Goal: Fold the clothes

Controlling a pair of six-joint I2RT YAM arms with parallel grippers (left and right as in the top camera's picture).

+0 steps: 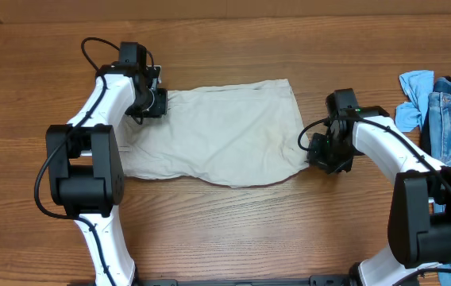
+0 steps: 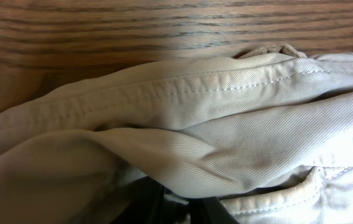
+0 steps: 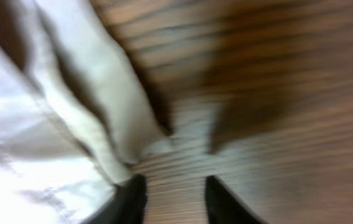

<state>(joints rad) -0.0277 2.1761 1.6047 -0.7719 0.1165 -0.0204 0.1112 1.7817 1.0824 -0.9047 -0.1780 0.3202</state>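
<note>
The pale beige shorts (image 1: 217,131) lie flat and wrinkled across the middle of the wooden table. My left gripper (image 1: 156,103) is at their far left corner. In the left wrist view its dark fingers (image 2: 176,211) sit close together with a fold of the shorts (image 2: 226,124) pinched between them and fabric draped over them. My right gripper (image 1: 317,151) is at the shorts' right edge, near the front corner. In the blurred right wrist view its fingers (image 3: 175,199) are apart with bare wood between them, and the shorts' hem (image 3: 40,124) lies just to their left.
A pile of other clothes lies at the table's right edge: a light blue garment (image 1: 414,95) and blue jeans (image 1: 448,111), close behind my right arm. The bare wooden table (image 1: 233,230) extends in front of the shorts.
</note>
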